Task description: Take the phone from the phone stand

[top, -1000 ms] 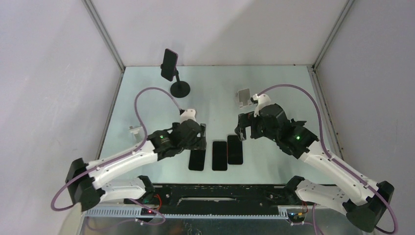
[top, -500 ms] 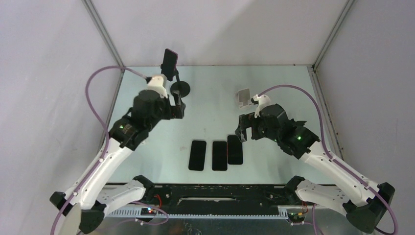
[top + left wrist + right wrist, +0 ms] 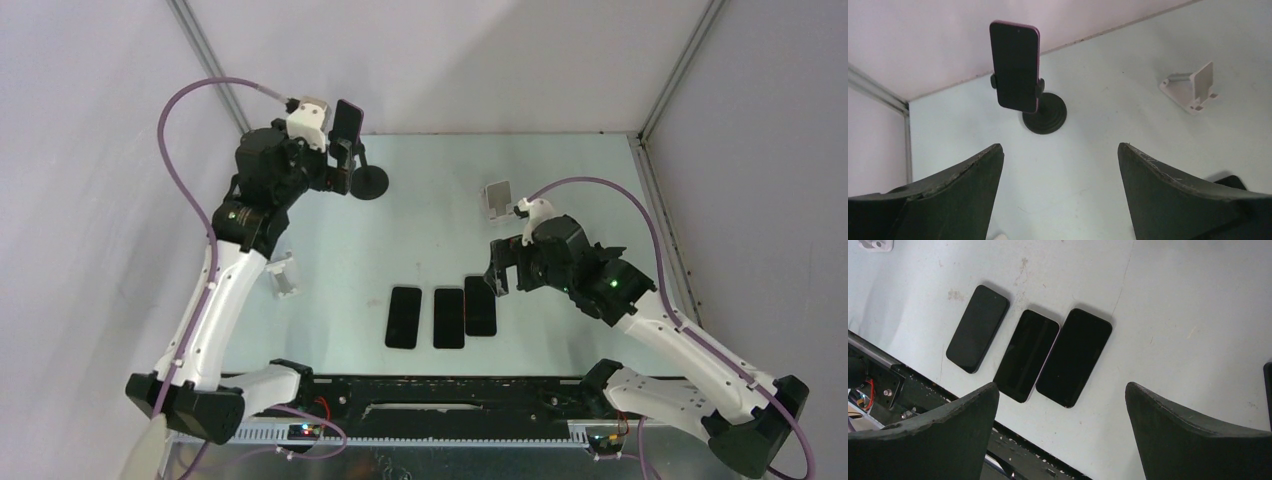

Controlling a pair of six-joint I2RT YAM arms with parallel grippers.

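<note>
The dark-screened phone with a pink-red frame [image 3: 1014,66] stands upright in the black phone stand with a round base [image 3: 1044,115], at the far left corner of the pale table [image 3: 430,230]. Side clamps grip the phone at mid-height.

The left gripper [image 3: 1059,150] is spread wide and holds nothing. It sits just short of the stand, apart from it, and the left wrist view frames the phone between its two fingers. The right gripper [image 3: 1062,386] is also spread wide and holds nothing; it hangs over three dark flat phones [image 3: 1027,355] lying side by side near the black rail [image 3: 450,390] at the near edge.

A small white angled stand [image 3: 1193,89] sits on the table to the right of the black stand, well apart from it. A second small white stand [image 3: 281,275] lies beside the left arm.

The phone hides the stand's stem in the left wrist view; the overhead view shows the left gripper overlapping the phone's lower end, with the stem in view beside it. The right wrist view cuts off a white piece [image 3: 875,244] at its top left and a dark object [image 3: 1268,390] at its right edge; neither can be identified. All screens are dark.
</note>
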